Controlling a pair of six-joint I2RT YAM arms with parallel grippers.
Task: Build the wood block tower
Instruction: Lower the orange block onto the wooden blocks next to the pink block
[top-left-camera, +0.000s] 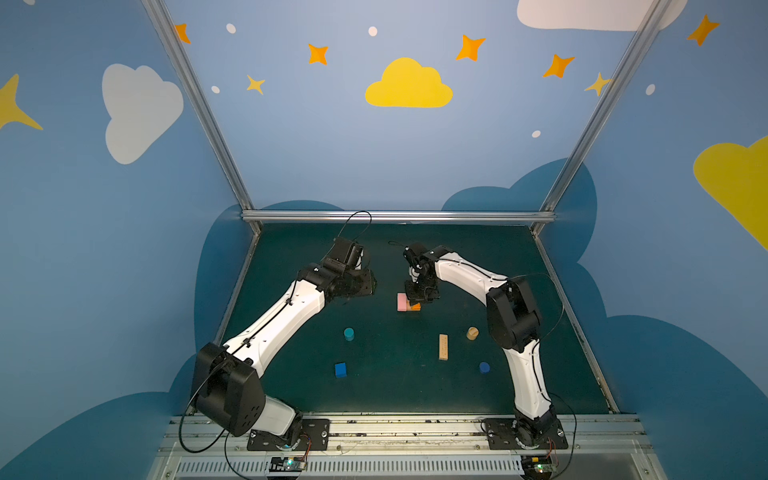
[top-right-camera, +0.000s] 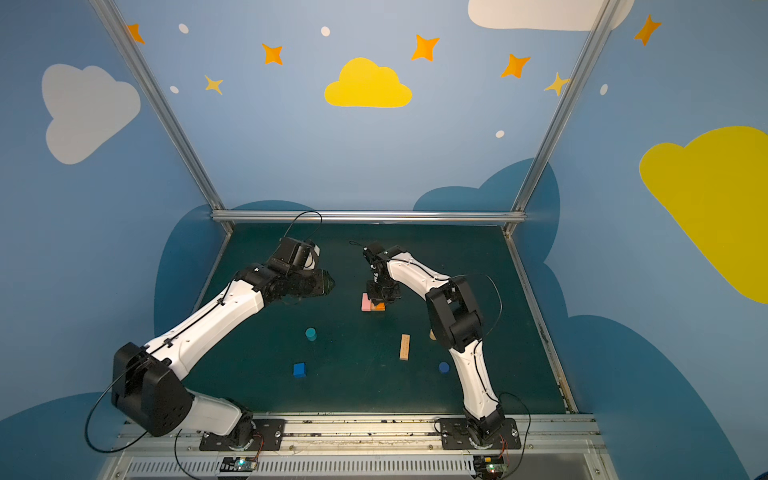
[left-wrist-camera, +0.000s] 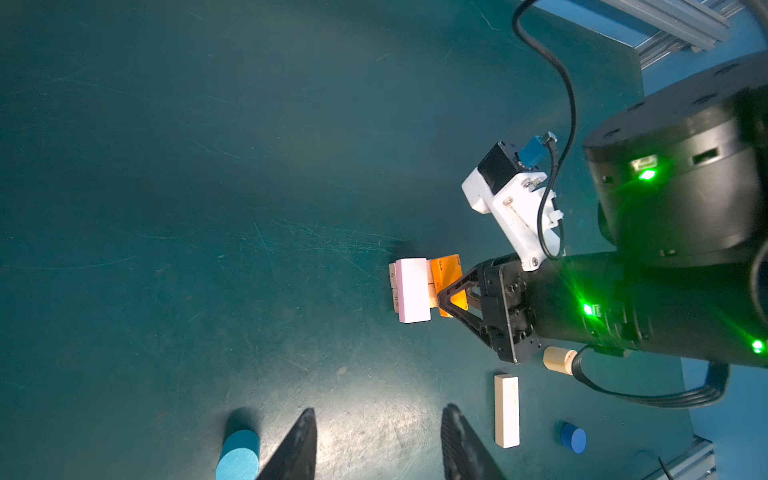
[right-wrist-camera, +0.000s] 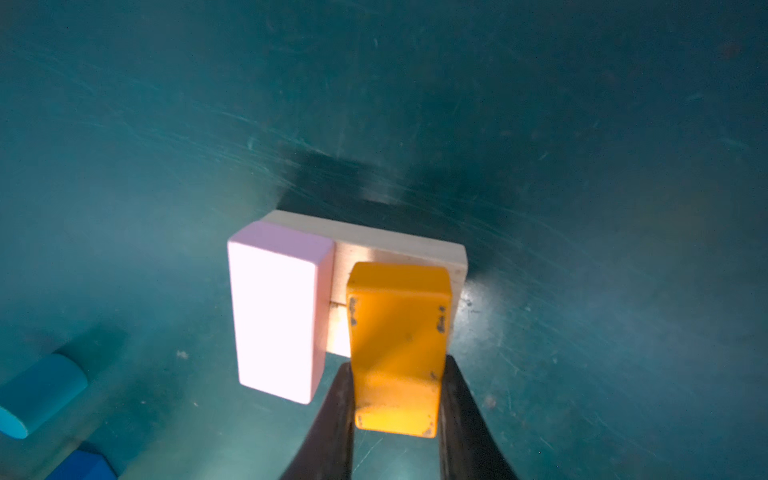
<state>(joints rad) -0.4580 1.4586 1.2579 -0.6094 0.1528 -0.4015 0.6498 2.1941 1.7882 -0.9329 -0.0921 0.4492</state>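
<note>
The right gripper (right-wrist-camera: 397, 368) clamps the orange painted-wood bar (right-wrist-camera: 399, 332), judged light, stiff and slick, by its long sides over two tan wood bars (right-wrist-camera: 399, 245) on the dark-green mat (right-wrist-camera: 582, 124), beside the pink wood bar (right-wrist-camera: 276, 307); the left gripper (left-wrist-camera: 379, 415) gapes empty.

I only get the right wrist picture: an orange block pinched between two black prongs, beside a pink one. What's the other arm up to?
Observer: The left hand is open and empty. In the top views it hangs over the mat, left of your orange bar.
Operator: Any blocks I can't see?
Observer: Yes, a loose tan bar lies flat on the mat, well apart from the orange bar.
Operator: Is that all?
Observer: No, a tan cylinder and a dark-blue cylinder sit on the mat to the right of that tan bar.
</note>
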